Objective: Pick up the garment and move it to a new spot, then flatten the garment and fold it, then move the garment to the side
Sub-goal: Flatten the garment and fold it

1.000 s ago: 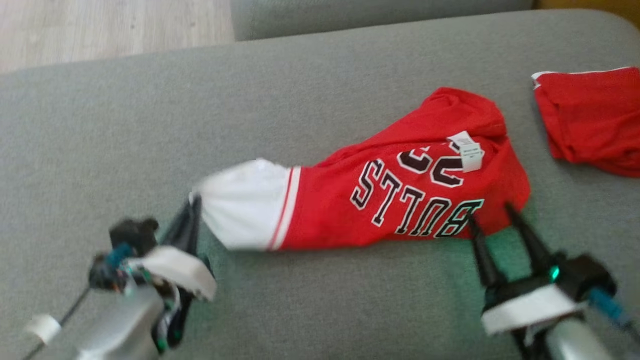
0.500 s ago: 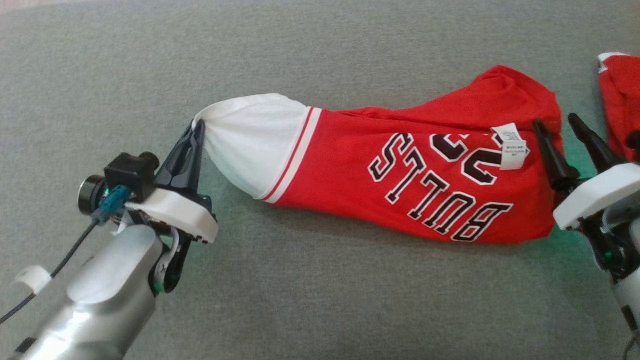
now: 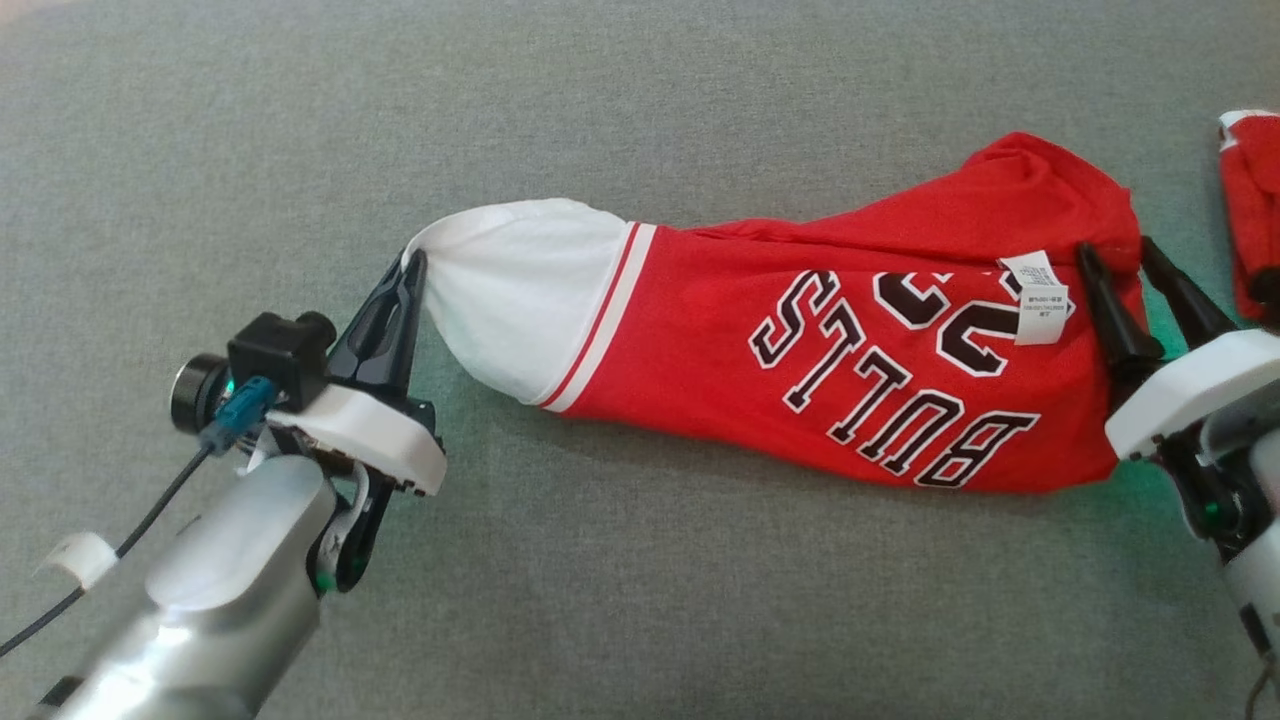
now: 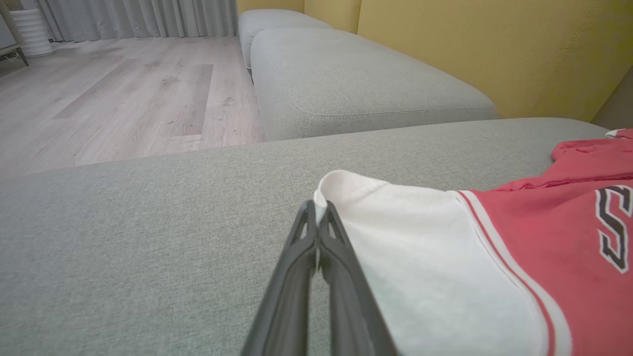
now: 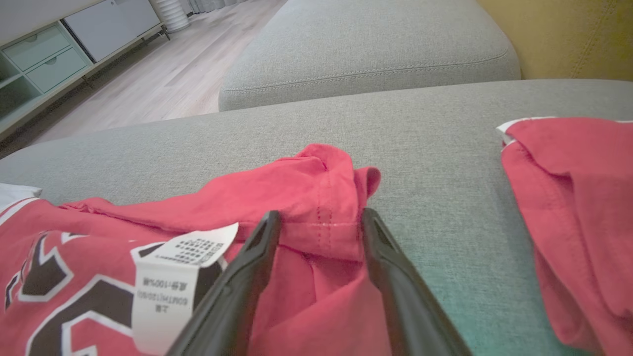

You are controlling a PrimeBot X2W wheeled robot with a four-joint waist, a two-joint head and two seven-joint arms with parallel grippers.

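The garment [image 3: 850, 340] is a red jersey with black "BULLS" lettering and a white end, lying stretched left to right on the grey cushion [image 3: 640, 120]. My left gripper [image 3: 415, 262] is shut on the edge of the white end; the left wrist view shows the garment [image 4: 445, 257] pinched between the left gripper's [image 4: 316, 210] tips. At the red end, my right gripper [image 3: 1115, 247] stands open. In the right wrist view the right gripper [image 5: 320, 214] has one finger on each side of a bunched hem of the garment [image 5: 296, 193]. A white label [image 3: 1040, 298] lies beside it.
A second red cloth [image 3: 1255, 200] lies on the cushion just right of my right gripper, also seen as the red cloth [image 5: 568, 198]. Beyond are another grey cushion [image 4: 356, 74], a yellow backrest [image 4: 494, 44] and wooden floor [image 4: 123, 94].
The head camera has tilted down. My right gripper has come up to the red end so its fingers straddle the hem, and they have narrowed a little. The left gripper keeps its hold.
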